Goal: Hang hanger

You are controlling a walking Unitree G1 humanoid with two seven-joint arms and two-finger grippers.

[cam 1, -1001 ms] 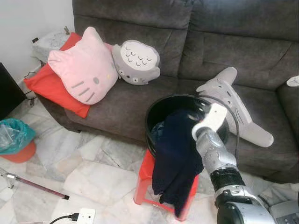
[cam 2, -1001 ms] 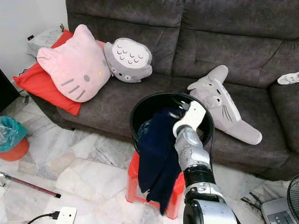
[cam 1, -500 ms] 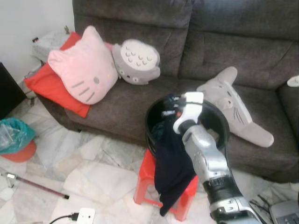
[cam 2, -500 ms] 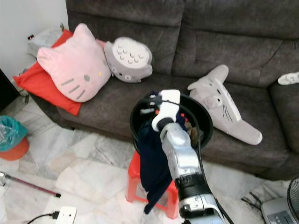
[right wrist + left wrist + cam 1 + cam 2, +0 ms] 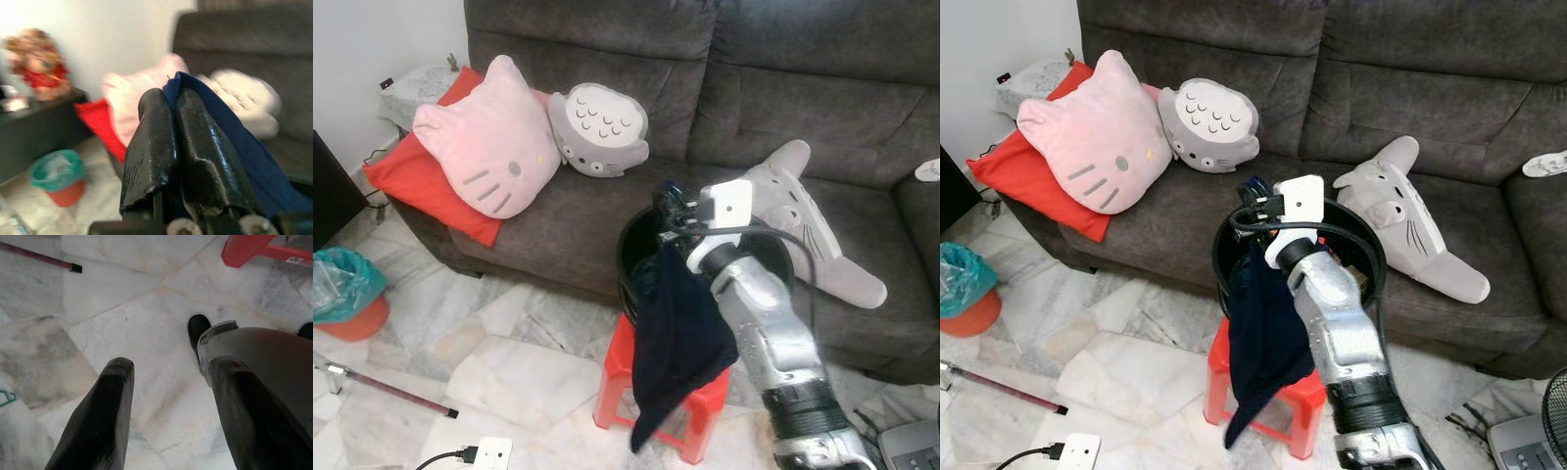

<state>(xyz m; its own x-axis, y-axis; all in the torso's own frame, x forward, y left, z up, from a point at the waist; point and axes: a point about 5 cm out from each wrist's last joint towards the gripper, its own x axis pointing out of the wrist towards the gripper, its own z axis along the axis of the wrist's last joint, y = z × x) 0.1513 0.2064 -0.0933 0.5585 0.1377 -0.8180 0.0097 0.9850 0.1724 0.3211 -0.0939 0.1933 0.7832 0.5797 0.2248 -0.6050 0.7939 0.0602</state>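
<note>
Head stereo pair: high vantage, facing forward and down onto a dark grey sofa [image 5: 607, 215], a black bucket [image 5: 636, 245] on a red stool [image 5: 617, 377], and marble floor [image 5: 499, 343]; both eyes share this scene, the right eye offset slightly sideways. Left wrist camera: close, facing straight down along the left hand [image 5: 166, 396] onto the same floor, catching a corner of the red stool and a red pole [image 5: 39, 257]. Right wrist camera: very close, blurred, facing along the right hand [image 5: 173, 127] toward the pink cushion [image 5: 142, 93] at the sofa's end, also seen by the head pair.
</note>
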